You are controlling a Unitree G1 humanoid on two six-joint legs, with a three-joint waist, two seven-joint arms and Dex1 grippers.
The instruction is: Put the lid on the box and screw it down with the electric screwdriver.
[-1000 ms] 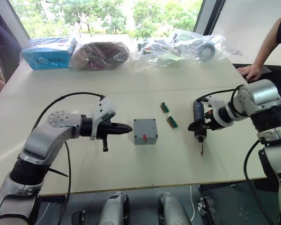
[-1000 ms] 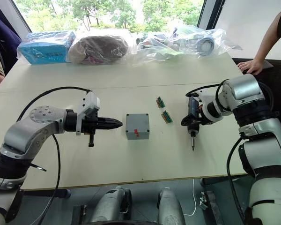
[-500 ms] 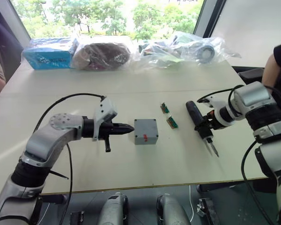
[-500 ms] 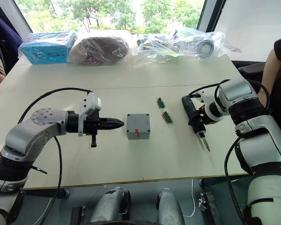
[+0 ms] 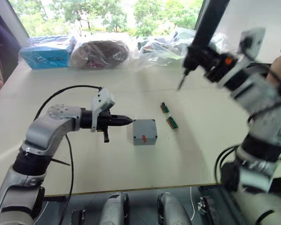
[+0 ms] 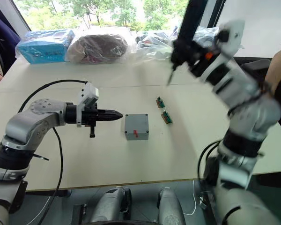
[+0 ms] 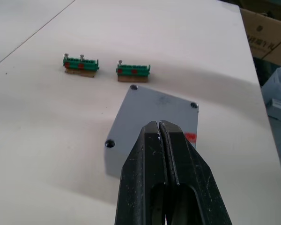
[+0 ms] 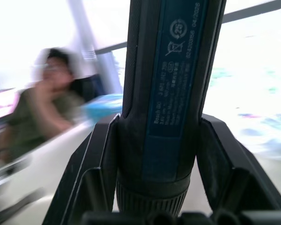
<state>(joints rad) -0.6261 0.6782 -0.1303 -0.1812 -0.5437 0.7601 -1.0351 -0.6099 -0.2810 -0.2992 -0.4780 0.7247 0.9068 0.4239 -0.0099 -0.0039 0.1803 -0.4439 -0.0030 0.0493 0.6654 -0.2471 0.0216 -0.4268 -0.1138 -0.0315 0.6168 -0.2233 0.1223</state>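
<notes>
On the desk: the box (image 5: 144,131) sits mid-desk (image 5: 84,164), the landmark for all else.
Box contents: sealed off; the lid (image 7: 155,125) lies flat on top with its red mark showing, so nothing inside can be seen.
Left tool (image 5: 126,120): level, just to the box's left, fingers (image 7: 150,154) pressed together and empty, tips a small gap short of the box wall.
Right tool (image 8: 159,154): raised high, up and to the right of the box, pinching the electric screwdriver (image 5: 202,35) around its barrel.
Screwdriver: steeply tilted, bit end pointing down toward the desk beyond the box, well apart from it.
Green connector blocks (image 5: 168,115): two, just right of the box, on the far side.
Plastic bags (image 5: 178,47): along the desk's far edge beyond the box, holding assorted items, details unclear.
Blue package (image 5: 47,54): far left of the box, wrapped in clear plastic.
</notes>
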